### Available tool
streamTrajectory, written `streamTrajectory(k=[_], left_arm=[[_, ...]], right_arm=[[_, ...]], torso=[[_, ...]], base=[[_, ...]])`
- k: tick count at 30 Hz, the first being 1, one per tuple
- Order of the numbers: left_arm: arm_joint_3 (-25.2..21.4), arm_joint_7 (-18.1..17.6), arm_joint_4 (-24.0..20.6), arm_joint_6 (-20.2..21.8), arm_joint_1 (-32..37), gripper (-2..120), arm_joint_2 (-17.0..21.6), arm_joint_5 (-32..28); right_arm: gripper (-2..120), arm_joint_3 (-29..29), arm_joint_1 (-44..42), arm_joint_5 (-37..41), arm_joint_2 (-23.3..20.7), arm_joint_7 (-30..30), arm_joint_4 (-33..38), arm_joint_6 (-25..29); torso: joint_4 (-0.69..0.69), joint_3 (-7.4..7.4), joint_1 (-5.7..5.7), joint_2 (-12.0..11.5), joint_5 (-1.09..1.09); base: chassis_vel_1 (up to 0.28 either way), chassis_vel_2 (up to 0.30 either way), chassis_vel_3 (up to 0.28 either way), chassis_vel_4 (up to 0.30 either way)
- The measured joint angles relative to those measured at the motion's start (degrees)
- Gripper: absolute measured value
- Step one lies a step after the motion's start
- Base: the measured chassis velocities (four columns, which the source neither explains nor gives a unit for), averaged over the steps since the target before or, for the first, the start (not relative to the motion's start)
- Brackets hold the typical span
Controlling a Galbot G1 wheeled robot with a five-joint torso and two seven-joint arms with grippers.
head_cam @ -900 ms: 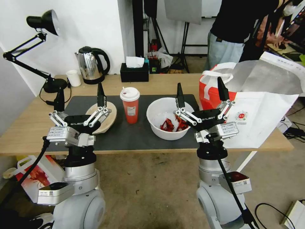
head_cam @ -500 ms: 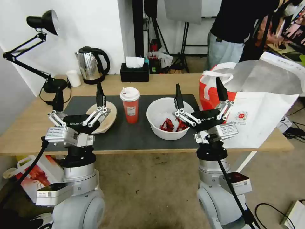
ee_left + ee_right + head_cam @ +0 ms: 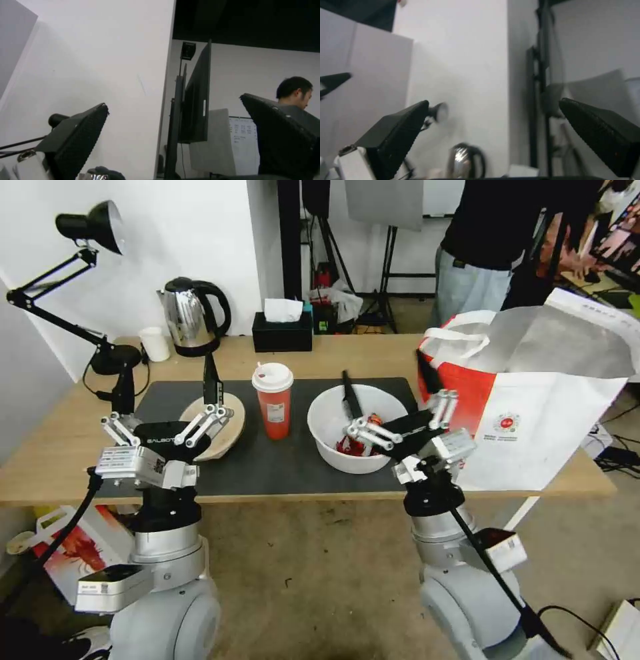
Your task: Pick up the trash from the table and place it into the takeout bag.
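Nearest the camera, the robot's two arms rise in front of the near edge of the table. The left gripper is held upright with its black fingers spread wide and nothing between them, in front of the dark grey mat. Seen from the head, one finger crosses the beige lid lying on the mat; whether it touches cannot be told. The right gripper is tilted toward the robot's left, fingers also spread wide and empty. One fingertip shows against the white bowl, while the other shows against the red side of the takeout bag. Contact with either cannot be judged.

Farther in, the bowl sits on the mat with red crayfish shells inside. The red cup stands upright between the lid and the bowl, apart from both. The bag stands open on the table's right end, just beside the mat, showing its silver lining.

Along the far edge stand a black tissue box, a kettle, a small white cup and a desk lamp.
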Motion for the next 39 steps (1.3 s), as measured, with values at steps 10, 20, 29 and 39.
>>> streamTrajectory(k=[10, 20, 29, 39], left_arm=[[0.2, 0.2, 0.0, 0.0, 0.2, 100, -0.8, 0.1], [0.2, 0.4, -0.3, 0.1, 0.6, 100, -1.1, 0.2], [0.5, 0.5, 0.1, 0.2, -0.6, 100, 0.7, -0.9], [1.2, 0.5, 0.4, 0.8, -1.9, 100, 2.8, -2.2]], right_arm=[[100, -6.8, 11.2, 18.2, -21.2, 5.1, 2.1, -5.5], [100, -13.4, 26.8, 38.2, -35.7, 7.1, 4.8, -20.1], [100, -13.9, 38.3, 47.1, -40.8, 4.3, 4.3, -35.4], [100, -16.0, 49.7, 55.6, -43.6, 2.3, 2.7, -50.6]], torso=[[0.02, 0.00, 0.00, 0.0, -0.02], [0.02, 0.00, 0.00, 0.0, -0.04], [0.02, 0.00, 0.00, 0.0, -0.05], [0.02, 0.00, 0.00, 0.0, -0.04]], base=[[0.000, 0.000, 0.000, 0.000], [0.000, 0.000, 0.000, 0.000], [0.000, 0.000, 0.000, 0.000], [0.000, 0.000, 0.000, 0.000]])
